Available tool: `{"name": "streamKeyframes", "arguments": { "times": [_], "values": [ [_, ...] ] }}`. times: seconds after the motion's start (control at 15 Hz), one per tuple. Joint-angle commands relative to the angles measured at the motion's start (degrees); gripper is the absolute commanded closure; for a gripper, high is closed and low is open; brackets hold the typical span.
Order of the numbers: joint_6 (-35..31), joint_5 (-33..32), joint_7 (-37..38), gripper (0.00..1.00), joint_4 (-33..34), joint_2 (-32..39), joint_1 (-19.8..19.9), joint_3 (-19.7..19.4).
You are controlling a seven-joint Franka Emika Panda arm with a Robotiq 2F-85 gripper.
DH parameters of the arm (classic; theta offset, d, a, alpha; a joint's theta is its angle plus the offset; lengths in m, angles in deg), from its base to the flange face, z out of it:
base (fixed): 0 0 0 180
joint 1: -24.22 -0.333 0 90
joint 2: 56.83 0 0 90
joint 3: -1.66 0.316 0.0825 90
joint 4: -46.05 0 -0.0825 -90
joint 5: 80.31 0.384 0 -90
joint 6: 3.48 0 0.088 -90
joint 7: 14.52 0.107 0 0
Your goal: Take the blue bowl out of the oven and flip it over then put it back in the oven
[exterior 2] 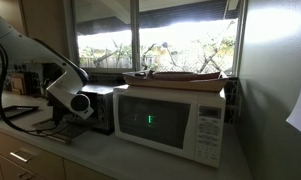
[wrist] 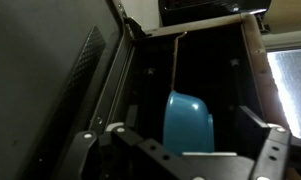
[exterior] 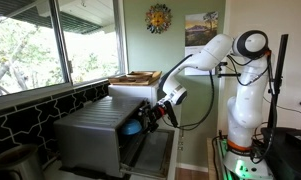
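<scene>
The blue bowl (wrist: 190,122) sits in the dark inside of the oven (wrist: 205,60), tipped so that its smooth outer side faces the wrist camera. My gripper (wrist: 195,132) is open, one finger on each side of the bowl, and no pad visibly touches it. In an exterior view the bowl (exterior: 133,127) shows as a blue patch at the mouth of the brushed-silver oven (exterior: 90,135), with my gripper (exterior: 155,113) right in front of it. From the opposite side, my gripper (exterior 2: 80,103) hides the oven's front.
A white microwave (exterior 2: 170,120) with a wooden tray (exterior 2: 180,77) on top stands on the counter beside the oven. The oven's door (exterior: 142,150) hangs down in front. Windows (exterior: 40,40) run behind the counter. The arm's base (exterior: 240,140) stands nearby.
</scene>
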Motion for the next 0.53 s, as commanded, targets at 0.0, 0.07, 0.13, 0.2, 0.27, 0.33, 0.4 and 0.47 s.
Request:
{"name": "streamKeyframes", "arguments": {
  "times": [0.0, 0.07, 0.13, 0.2, 0.27, 0.33, 0.4, 0.47],
  "values": [
    [1.32, 3.24, -2.33, 0.06, 0.88, 2.12, 1.17, 0.73],
    [1.39, 3.9, -2.46, 0.07, 1.03, 2.34, 1.22, 0.69],
    [1.39, 4.32, -2.47, 0.05, 1.16, 2.56, 1.23, 0.7],
    [1.4, 4.83, -2.47, 0.01, 1.26, 2.79, 1.23, 0.72],
    [1.43, 5.17, -2.45, 0.01, 1.33, 2.99, 1.22, 0.73],
    [1.39, 5.5, -2.43, 0.0, 1.39, 3.17, 1.23, 0.73],
    [1.44, 5.76, -2.45, 0.05, 1.43, 3.3, 1.27, 0.68],
    [1.47, 6.0, -2.44, 0.12, 1.47, 3.45, 1.3, 0.65]
  ]
}}
